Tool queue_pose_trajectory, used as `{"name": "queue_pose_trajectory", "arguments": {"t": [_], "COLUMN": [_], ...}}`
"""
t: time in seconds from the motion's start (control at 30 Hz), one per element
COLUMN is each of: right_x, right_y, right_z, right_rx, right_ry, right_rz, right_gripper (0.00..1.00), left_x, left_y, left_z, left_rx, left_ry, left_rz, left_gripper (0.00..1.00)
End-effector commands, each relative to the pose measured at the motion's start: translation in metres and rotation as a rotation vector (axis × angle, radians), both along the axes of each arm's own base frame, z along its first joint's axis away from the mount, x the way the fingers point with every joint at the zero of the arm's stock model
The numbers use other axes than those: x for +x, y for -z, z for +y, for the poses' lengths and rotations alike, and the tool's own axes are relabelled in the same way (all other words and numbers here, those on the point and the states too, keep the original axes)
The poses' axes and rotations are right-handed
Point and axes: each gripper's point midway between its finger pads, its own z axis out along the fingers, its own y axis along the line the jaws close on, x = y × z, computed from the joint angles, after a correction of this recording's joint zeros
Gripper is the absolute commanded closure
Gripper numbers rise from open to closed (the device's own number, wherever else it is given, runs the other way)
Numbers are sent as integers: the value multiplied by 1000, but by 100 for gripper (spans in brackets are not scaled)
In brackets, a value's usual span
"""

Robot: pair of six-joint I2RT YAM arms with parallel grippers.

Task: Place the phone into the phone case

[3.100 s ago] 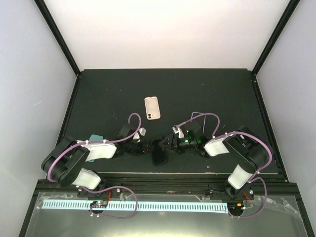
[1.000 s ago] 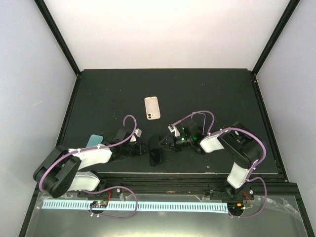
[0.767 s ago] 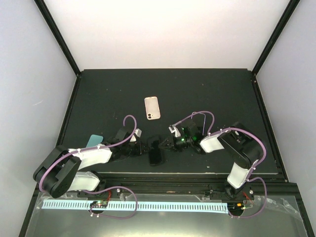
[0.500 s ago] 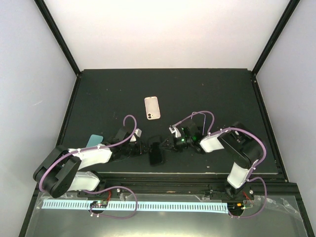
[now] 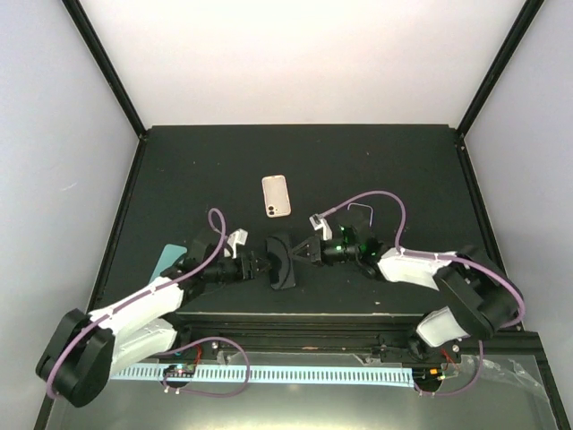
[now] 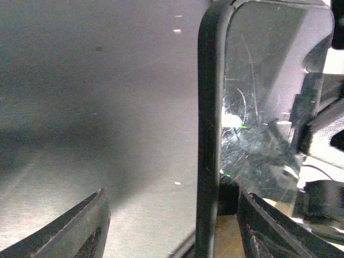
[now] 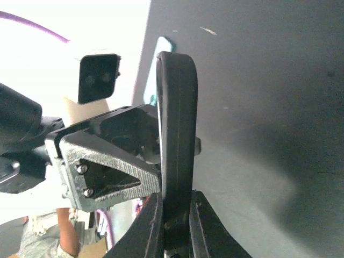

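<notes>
Left gripper [image 5: 257, 266] — jaws apart, one finger either side of the black phone case [image 5: 282, 262]. Right gripper [image 5: 303, 253] is pinched tight on that case's rim. The phone [image 5: 276, 195] lies flat farther back — well apart.

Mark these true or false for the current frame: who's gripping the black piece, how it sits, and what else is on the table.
1. The right fingers are shut on the black piece. True.
2. The left fingers are clamped on the black piece. False: they stand open, one on either side of it.
3. The pale phone-shaped item lies flat on the table, untouched. True.
4. The black piece lies flat on the table. False: the right fingers hold it tilted up on edge.
5. A teal item sits at the table's right edge. False: it lies near the left edge.
</notes>
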Motion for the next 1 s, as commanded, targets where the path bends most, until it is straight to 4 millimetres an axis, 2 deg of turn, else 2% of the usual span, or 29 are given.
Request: {"name": "queue_pose_trajectory", "arguments": {"t": [0.0,0.1,0.2,0.33,0.43,0.6,0.7,0.77,0.87,0.97], "right_x": [-14,-25,-31,-36,-37,-38,-39,-42,-44,-49], "right_y": [-53,-80,-95,-103,-104,-98,-94,-91,-87,-80], "right_z": [2,0,-3,-4,-4,-6,-8,-9,-11,-10], "right_rx": [163,263,322,351,352,332,319,314,302,275], "right_ry": [-69,-100,-109,-122,-126,-121,-115,-112,-110,-122], "right_rz": [-107,-121,-120,-117,-113,-98,-90,-88,-86,-83], "right_gripper": [96,96,96,95,93,89,82,77,60,51], "left_x": [-14,-21,-27,-30,-32,-32,-32,-30,-27,-24], "left_y": [-41,-64,-82,-95,-102,-113,-118,-121,-126,-129], "left_z": [-12,-19,-22,-23,-23,-24,-24,-24,-24,-24], "left_rx": [-173,-270,-348,-421,-471,-510,-515,-519,-515,-511], "left_ry": [102,151,173,174,170,177,178,170,164,156], "left_rz": [-53,-95,-126,-142,-142,-169,-180,-189,-205,-220], "left_gripper": [33,33,38,58,73,87,98,98,98,98]}}
